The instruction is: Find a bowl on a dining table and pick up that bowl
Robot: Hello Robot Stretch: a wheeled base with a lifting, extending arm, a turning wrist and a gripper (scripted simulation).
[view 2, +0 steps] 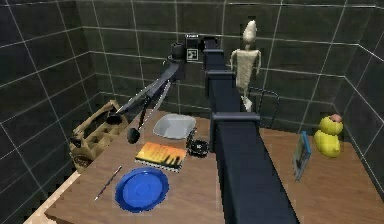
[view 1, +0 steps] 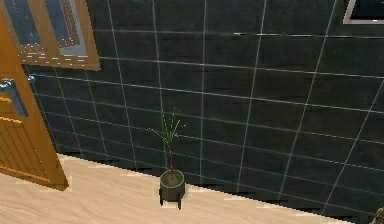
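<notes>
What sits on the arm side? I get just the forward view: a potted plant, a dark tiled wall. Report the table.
Observer: A wooden table stands there, with a pale bowl on it.
Operator: Place the gripper for me.
Observer: In the arm side view the gripper shows up-left of the bowl; I cannot tell whether it holds anything.
Operator: Name the bowl's neighbour.
Observer: A striped orange flat thing lies just below it in the picture, with a blue plate lower still.

Dark tiled walls (view 1: 250, 90) — pale wood floor (view 1: 80, 195).
</notes>
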